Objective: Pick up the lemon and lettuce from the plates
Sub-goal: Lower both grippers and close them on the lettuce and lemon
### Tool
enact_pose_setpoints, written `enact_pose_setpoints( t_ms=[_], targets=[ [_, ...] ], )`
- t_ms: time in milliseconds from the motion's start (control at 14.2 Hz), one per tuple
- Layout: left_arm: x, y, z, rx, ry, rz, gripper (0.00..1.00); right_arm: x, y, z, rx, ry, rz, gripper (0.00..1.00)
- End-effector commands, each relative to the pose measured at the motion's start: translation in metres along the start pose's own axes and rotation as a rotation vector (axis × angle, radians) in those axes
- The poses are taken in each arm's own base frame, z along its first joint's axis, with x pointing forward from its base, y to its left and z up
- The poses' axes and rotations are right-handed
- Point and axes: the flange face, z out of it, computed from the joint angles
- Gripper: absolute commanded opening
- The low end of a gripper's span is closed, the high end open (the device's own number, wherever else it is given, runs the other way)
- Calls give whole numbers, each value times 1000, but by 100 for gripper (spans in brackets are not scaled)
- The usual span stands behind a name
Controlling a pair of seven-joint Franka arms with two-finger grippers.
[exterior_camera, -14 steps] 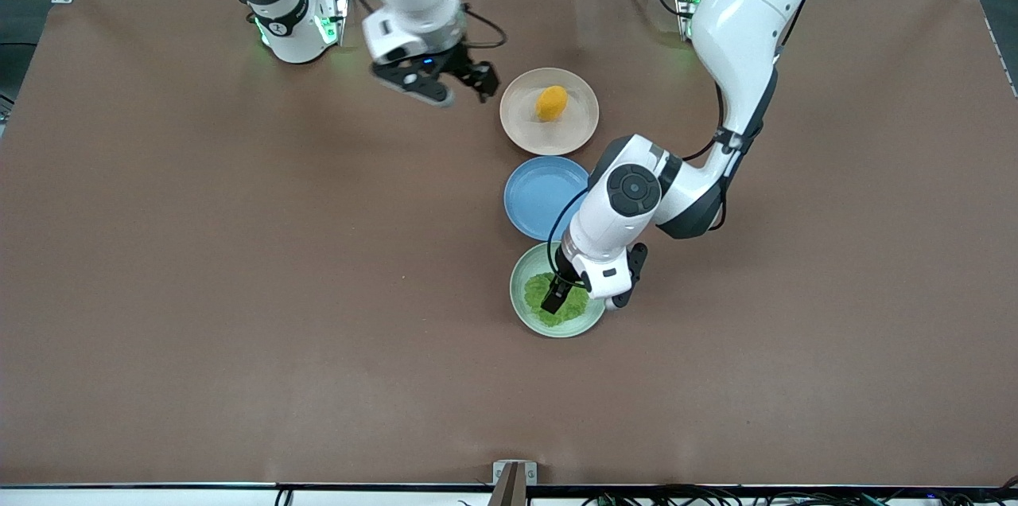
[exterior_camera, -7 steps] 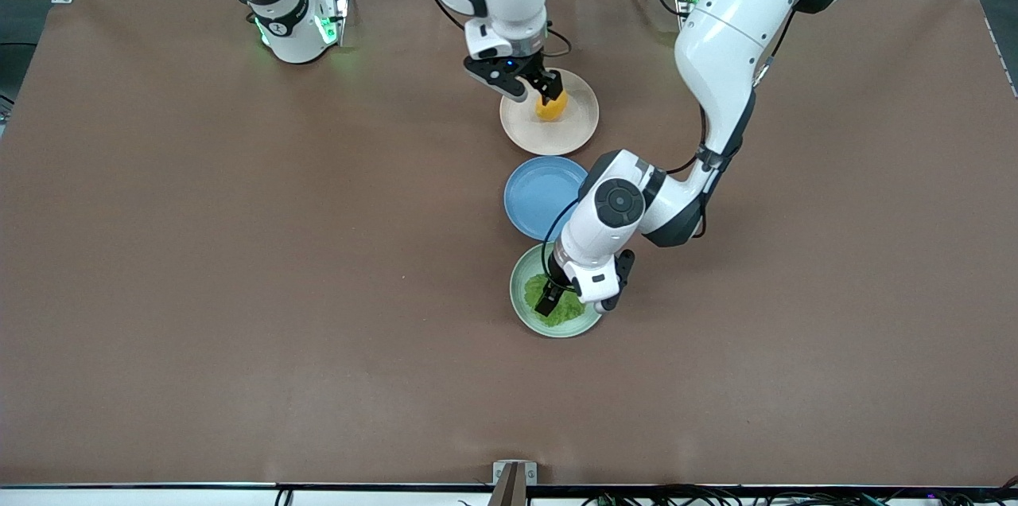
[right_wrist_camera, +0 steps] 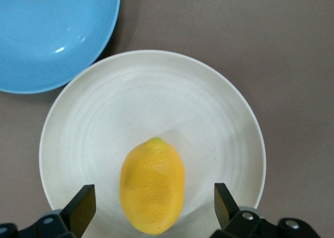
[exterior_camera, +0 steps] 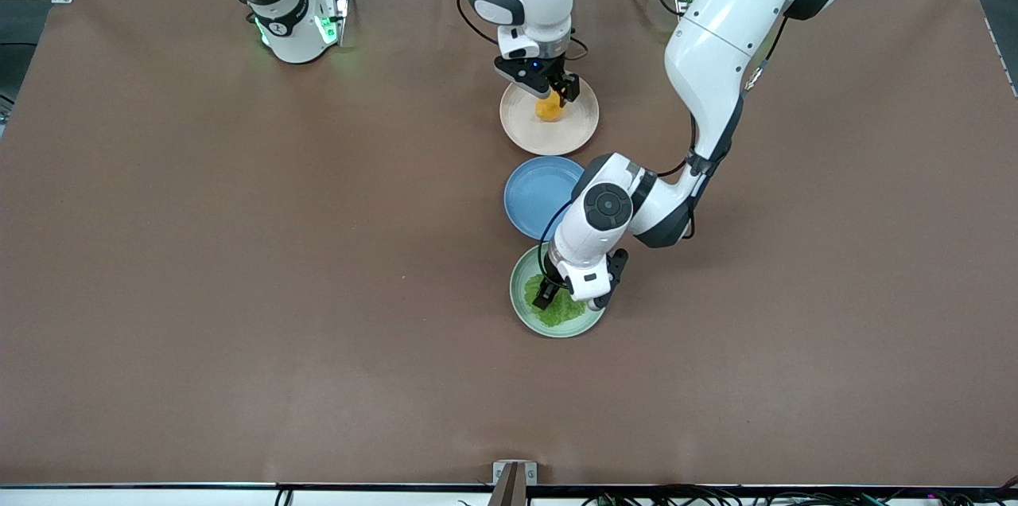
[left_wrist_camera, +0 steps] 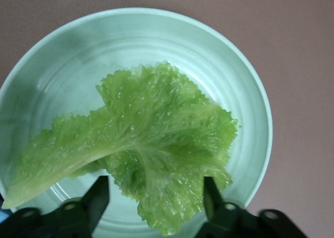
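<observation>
Left gripper we see spread open over the lettuce in the mint plate, fingers straddling the leaf. Right gripper also open, either side of the lemon, which sits on the cream plate beside the blue plate.

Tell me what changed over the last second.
The right gripper swung in from the right arm's end of the table and now sits over the lemon on the cream plate, fingers open astride it. The left gripper shifted slightly over the green plate and its fingers drew in around the lettuce. Lemon, lettuce and the blue plate stayed put.
</observation>
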Motion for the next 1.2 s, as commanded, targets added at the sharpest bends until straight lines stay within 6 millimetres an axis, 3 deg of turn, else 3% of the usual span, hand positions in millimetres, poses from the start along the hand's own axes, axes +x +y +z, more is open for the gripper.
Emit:
enact_pose_setpoints(
  t_ms=[0, 282, 424, 565, 776, 847, 1059, 1129],
  targets=[
    [-1, 4, 0, -11, 15, -2, 70, -12, -10, 16, 4, 33, 0, 100],
    [-1, 3, 2, -7, 15, -3, 53, -14, -15, 37, -4, 53, -2, 94],
    [-1, 2, 2, -5, 15, -2, 42, -16, -14, 40, -4, 69, -23, 80],
    [-1, 2, 2, -3, 15, -2, 30, -18, -14, 41, -5, 71, -28, 56],
    [-1, 3, 0, -5, 15, -1, 17, -10, -16, 38, -14, 70, -13, 2],
    [0, 3, -1, -5, 15, -2, 15, -1, -18, 33, -10, 70, -13, 0],
    [-1, 5, -6, -11, 13, -3, 5, 53, -28, -27, -31, 62, -81, 0],
    [-1, 5, -7, -11, 12, -4, 3, 81, -30, -53, -27, 49, -120, 0]
  ],
)
